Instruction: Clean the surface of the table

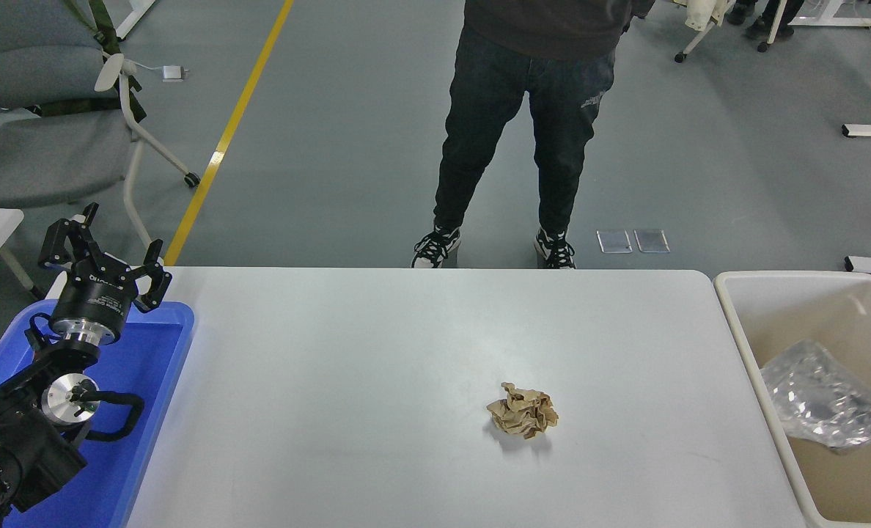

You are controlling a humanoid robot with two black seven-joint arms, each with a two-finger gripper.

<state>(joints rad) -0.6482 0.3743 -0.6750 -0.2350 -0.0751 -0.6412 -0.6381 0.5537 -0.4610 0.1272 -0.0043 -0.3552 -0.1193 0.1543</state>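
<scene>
With one paper wad (523,410) left on the counter (377,345), your next move is grabbing it for the tub (743,323) right of it; the left gripper (105,253) sits spread, parked over the tray (164,345), right arm unseen.

The table surface (377,352) is a broad, smooth, plain white rectangle with rounded far corners. It lies flat and fills most of the lower part of the head view, its far edge running straight across the middle and its near edge cut off by the frame. Faint soft reflections show on its matte finish.
</scene>
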